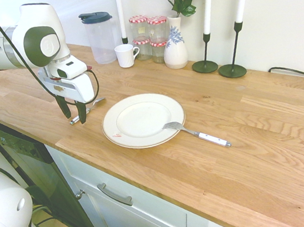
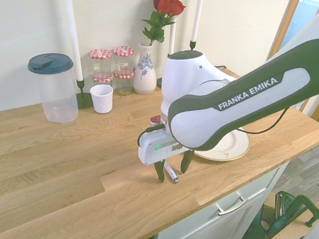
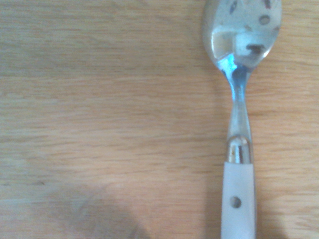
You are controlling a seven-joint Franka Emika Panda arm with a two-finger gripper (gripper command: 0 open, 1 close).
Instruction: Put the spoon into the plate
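The spoon (image 1: pixel 88 108) lies flat on the wooden counter, just left of the plate. In the wrist view the spoon (image 3: pixel 240 124) shows a shiny bowl and a white handle. My gripper (image 1: pixel 73 113) hangs open right over the spoon's handle end, one finger on each side, holding nothing. From the other side, the gripper (image 2: pixel 172 170) straddles the spoon (image 2: pixel 170 173) close to the countertop. The round white plate (image 1: pixel 136 118) sits near the counter's front edge with a small red mark on its rim; the arm partly hides the plate (image 2: pixel 231 148) in the second exterior view.
A white-handled fork (image 1: pixel 199 134) rests with its tines on the plate's right rim. Along the wall stand a lidded plastic jug (image 1: pixel 99 36), a white cup (image 1: pixel 126 55), jars (image 1: pixel 150 38), a vase with a rose (image 1: pixel 175 46) and candlesticks (image 1: pixel 217 54).
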